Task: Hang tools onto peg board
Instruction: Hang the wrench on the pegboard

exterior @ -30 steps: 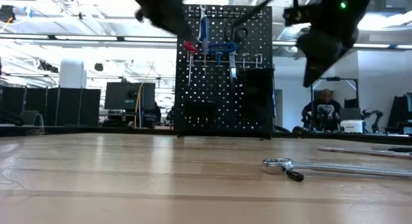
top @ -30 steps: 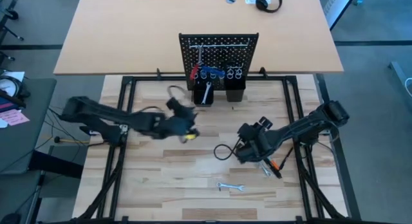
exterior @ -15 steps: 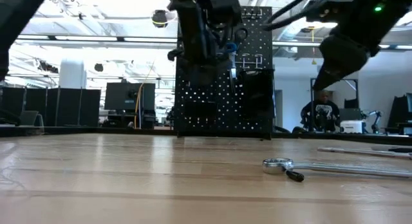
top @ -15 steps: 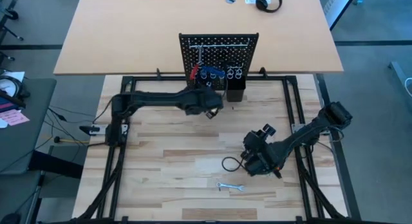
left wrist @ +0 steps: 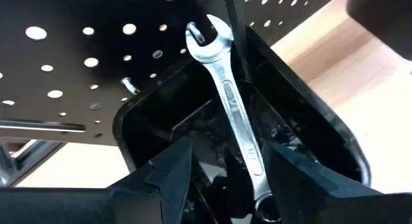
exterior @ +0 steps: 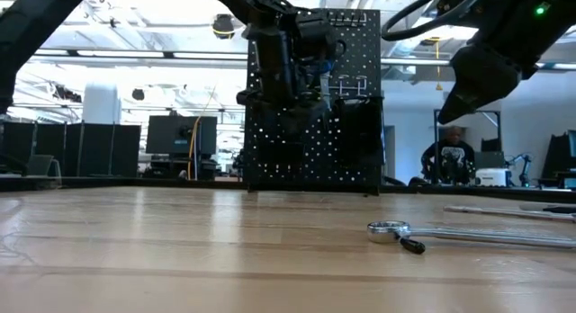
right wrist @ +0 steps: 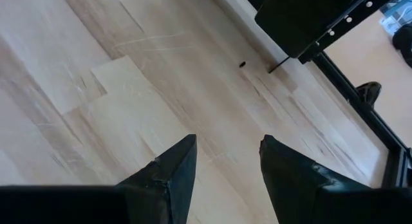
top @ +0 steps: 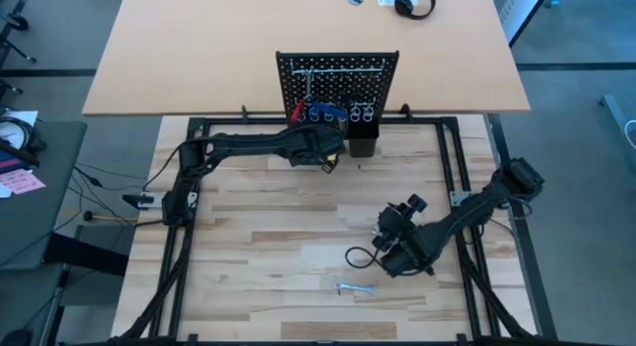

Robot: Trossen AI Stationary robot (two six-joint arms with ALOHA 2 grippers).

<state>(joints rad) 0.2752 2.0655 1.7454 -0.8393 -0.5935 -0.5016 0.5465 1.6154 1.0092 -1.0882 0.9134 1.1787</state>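
While my left gripper [left wrist: 222, 176] hangs at the foot of the peg board [top: 338, 83], its fingers stand apart and grip nothing; a silver wrench [left wrist: 233, 114] stands between them in the left black cup [left wrist: 309, 121], open-jawed head up and leaning on the panel. I judge the cup takes tools that have no hook of their own, which would explain why the wrench rests there upright, not hanging.

Higher on the board a red-handled tool [top: 299, 111] and the blue-handled ones [top: 324, 112] hang in a row, with silver ring hooks [top: 360, 113] to their right (too small to tell which hooks are free).

My right gripper [right wrist: 222, 166] hovers over the near right part of the table [top: 248, 237], fingers parted over bare wood and holding nothing. Near it is a loop of its thin black cable [top: 358, 257], and farther off a second silver wrench [top: 355, 287]; the wrench looks a fair next pick. From the low view that wrench [exterior: 450, 231] lies flat, so a grip would have to come from above across its thin shank, where I judge it could slip.
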